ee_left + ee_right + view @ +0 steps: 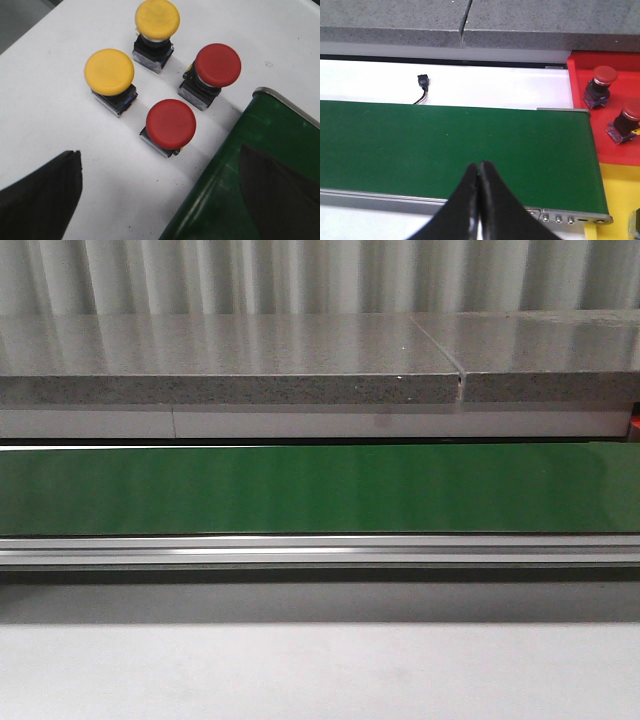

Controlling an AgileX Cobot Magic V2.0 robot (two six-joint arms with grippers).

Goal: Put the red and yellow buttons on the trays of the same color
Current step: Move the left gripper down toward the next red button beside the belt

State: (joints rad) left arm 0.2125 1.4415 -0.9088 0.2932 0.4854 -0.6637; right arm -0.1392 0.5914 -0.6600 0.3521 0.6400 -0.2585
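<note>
Waiting near the end of the green belt [260, 165], four buttons stand on the white table [45, 100]: two yellow ones [109, 71] toward its far edge and two red ones [171, 123] just beside the belt's rim. The left gripper [160, 195] hangs over them with its jaws spread wide and nothing between them. The right gripper [480, 175] is pressed closed and empty above the belt, and two red buttons already sit on the red tray [580, 80], next to the yellow tray [620, 190]. These look like hard, light plastic with smooth domed caps, so I would pinch the squarer black base or the neck under the cap.
</note>
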